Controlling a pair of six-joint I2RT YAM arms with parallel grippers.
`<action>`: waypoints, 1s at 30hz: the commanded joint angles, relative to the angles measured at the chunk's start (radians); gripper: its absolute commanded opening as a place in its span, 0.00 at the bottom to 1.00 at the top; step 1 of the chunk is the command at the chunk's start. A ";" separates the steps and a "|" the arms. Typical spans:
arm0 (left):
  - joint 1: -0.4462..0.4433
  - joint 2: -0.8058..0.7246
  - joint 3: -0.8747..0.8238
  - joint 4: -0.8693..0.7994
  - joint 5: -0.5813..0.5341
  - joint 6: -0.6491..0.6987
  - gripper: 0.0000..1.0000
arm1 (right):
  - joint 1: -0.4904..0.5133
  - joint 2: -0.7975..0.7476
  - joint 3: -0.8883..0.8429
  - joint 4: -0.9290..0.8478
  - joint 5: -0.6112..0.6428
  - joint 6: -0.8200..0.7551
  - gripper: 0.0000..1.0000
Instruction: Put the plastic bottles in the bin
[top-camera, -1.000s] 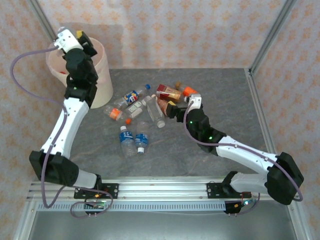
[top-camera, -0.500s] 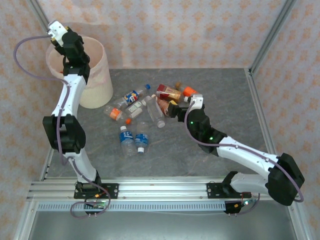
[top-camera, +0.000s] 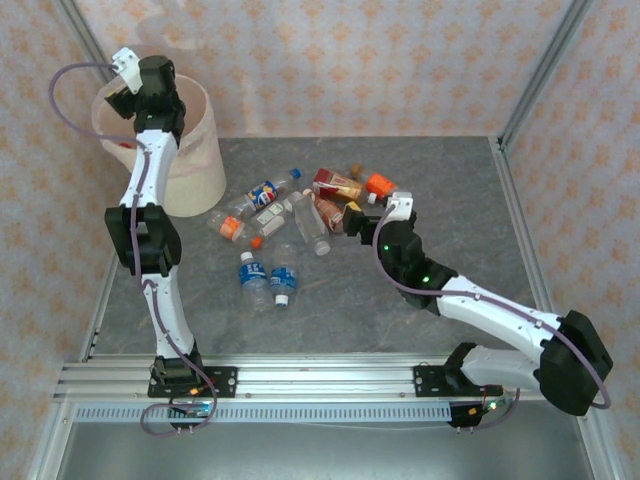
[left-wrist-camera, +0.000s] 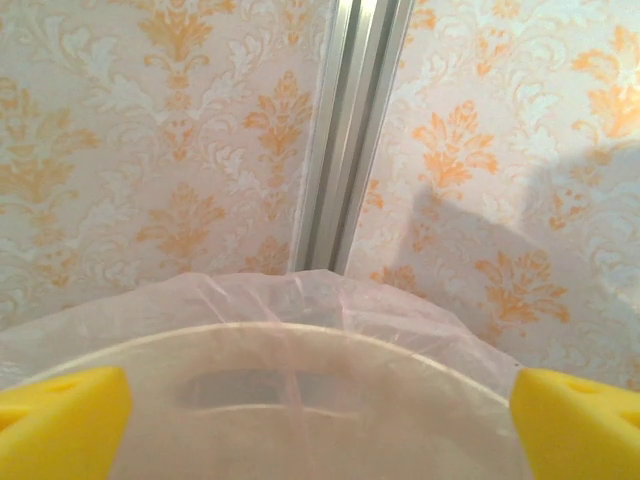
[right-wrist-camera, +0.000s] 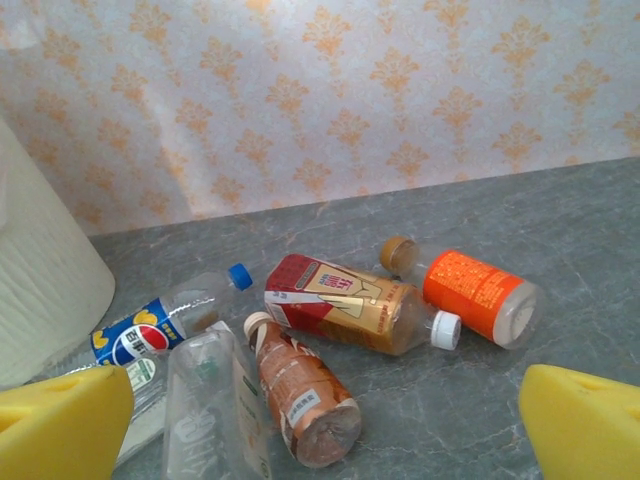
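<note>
Bright, even light; soft wall shadows

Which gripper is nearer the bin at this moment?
Left. The left gripper hangs open right over the bin, facing its far rim. The right gripper is well off to the bin's right, at the edge of the pile of plastic bottles.

Cream bin (top-camera: 197, 182), pinkish liner (left-wrist-camera: 285, 297), orange-damask wallpaper (left-wrist-camera: 180, 150)

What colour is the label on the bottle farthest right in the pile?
That bottle has an orange label, clearest in the right wrist view.
</note>
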 joint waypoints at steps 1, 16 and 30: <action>0.002 -0.077 0.032 -0.098 -0.005 -0.063 1.00 | -0.040 -0.032 -0.030 -0.022 -0.003 0.078 0.99; -0.103 -0.528 -0.400 -0.189 0.223 -0.257 1.00 | -0.232 0.043 0.002 -0.146 -0.261 0.220 0.99; -0.551 -0.921 -0.821 -0.710 0.140 -0.390 1.00 | -0.238 0.004 -0.049 -0.086 -0.268 0.198 0.99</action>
